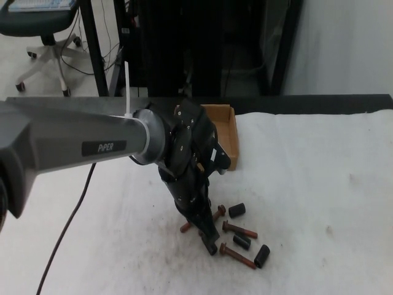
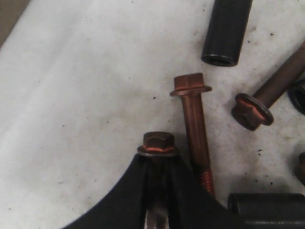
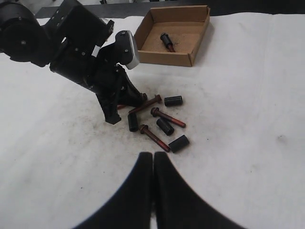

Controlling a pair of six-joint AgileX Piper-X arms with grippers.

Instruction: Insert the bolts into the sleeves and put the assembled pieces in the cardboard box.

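The left end effector (image 2: 158,160) pinched a bolt (image 2: 158,142) by its shank, head past the fingertips, low over the table (image 1: 319,184). The nearest sleeve (image 2: 267,205) lay just beside it, crosswise to the bolt's axis. The right end effector (image 3: 153,164) was pressed together, empty, and farther off. The cardboard box (image 3: 164,58) sat beyond the pile.

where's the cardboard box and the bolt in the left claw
brown cardboard box (image 3: 163,57): right wrist view, front wall
copper-coloured hex bolt (image 2: 158,141) in the left claw (image 2: 159,157): left wrist view, hex head
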